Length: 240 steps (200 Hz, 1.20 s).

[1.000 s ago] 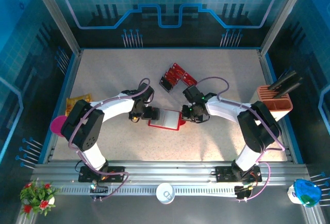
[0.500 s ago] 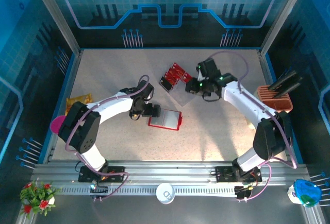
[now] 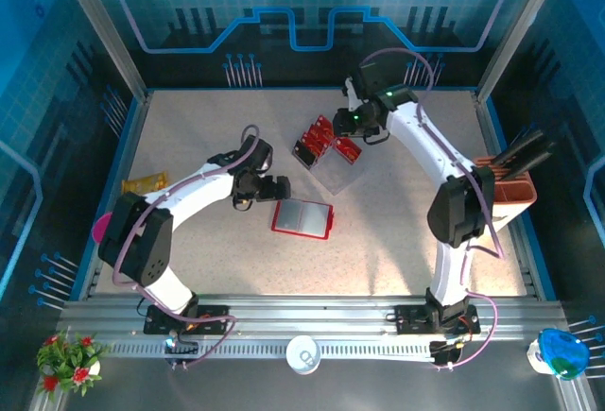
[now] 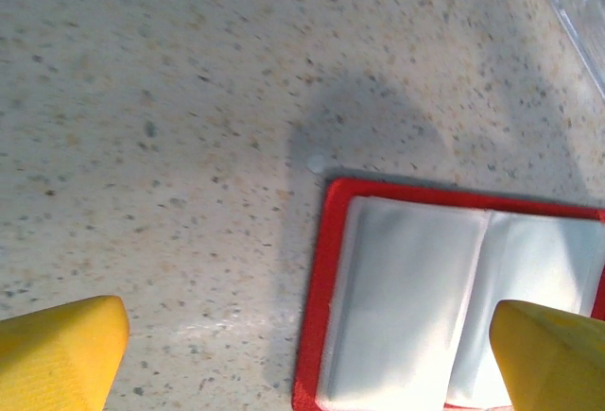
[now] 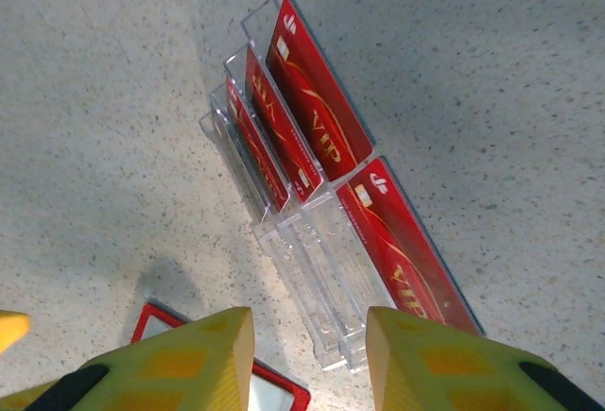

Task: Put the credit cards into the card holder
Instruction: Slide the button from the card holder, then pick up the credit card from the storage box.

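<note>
**Four red cards in a clear rack, one card holder lying open**

Four flat, glossy red cards with gold lettering stand tilted in the slots of a stepped rack of clear plastic, on the pale, speckled table. Three sit one behind another in a row. The fourth sits alone in a slot just beside them, closer to the wrist camera. The smallest-looking of the three shows almost edge-on, so its face is hard to read. Several slots of the rack are bare.

One card holder lies flat and open on the table, nearer the arm bases than the rack and not touching it. It is a rectangle with a red rim and two pale, smooth pockets side by side, parted by a centre fold.

Two grippers are at work, each with two blunt yellow fingers. The right gripper hangs above the rack, its fingers parted with nothing between them. The left gripper hovers just beside the holder's left edge. Its jaws are spread wide and empty, one finger over bare table and the other over a corner of the holder.
</note>
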{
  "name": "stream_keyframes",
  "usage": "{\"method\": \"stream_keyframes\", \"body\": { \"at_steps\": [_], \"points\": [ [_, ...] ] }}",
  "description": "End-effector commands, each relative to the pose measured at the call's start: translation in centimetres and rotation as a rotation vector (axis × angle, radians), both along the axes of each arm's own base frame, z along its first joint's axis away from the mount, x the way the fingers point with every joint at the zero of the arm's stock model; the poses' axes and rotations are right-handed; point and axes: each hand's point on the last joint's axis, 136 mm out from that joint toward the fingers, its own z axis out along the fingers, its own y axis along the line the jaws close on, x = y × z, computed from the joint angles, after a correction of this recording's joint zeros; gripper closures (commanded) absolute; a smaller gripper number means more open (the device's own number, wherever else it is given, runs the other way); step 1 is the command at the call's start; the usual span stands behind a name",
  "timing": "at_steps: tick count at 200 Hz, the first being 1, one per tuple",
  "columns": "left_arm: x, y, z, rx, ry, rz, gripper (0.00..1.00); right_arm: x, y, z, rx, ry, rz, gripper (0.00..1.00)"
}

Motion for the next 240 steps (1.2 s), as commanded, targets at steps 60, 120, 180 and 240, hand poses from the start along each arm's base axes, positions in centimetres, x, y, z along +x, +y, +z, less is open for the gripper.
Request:
{"method": "stream_keyframes", "body": {
  "at_steps": [60,120,180,240],
  "points": [
    [-0.3,3.1,-0.3,-0.042,0.032,0.109,0.01,0.5,7.2,-4.1,-0.089,0.080,0.187,0.66],
    [-0.2,3.5,-0.5,-0.039,0.040,0.122,0.01,1.3,9.1,-7.6,-0.167,0.114,0.229,0.69],
    [-0.5,3.6,-0.8,-0.041,0.057,0.122,0.01,1.8,9.2,-9.5,-0.294,0.070,0.257,0.71],
    [-1.1,3.7,-0.7,-0.041,0.067,0.128,0.01,3.0,8.8,-10.6,-0.408,0.009,0.261,0.72]
  ]
}}
